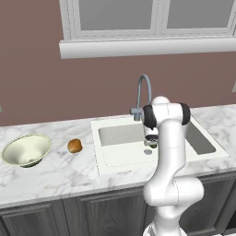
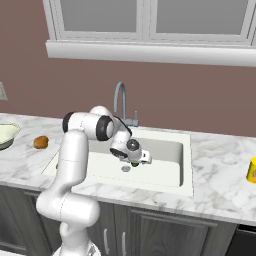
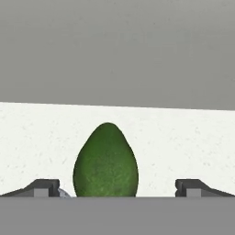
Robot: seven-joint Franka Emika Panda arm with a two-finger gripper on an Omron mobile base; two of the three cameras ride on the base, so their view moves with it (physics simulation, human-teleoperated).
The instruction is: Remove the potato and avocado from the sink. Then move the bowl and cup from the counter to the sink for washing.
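Dark finger tips [image 3: 43,187] of the two-finger gripper [image 3: 117,189] stand wide apart, straddling the dark green pear-shaped avocado [image 3: 106,161] on the white sink [image 1: 120,161] floor, lined up for a grab; orange-brown potato [image 1: 74,146] already out on the marble counter [image 1: 60,177]

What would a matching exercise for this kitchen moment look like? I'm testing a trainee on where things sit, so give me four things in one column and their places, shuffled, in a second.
Things:
1. potato
2. avocado
3. bowl
4. cup

Places:
A. in the sink, between the open gripper fingers
B. on the counter right of the sink
C. on the counter at the far left
D. on the counter between the bowl and the sink

Pairs: 1-D, 2-A, 3-C, 4-B
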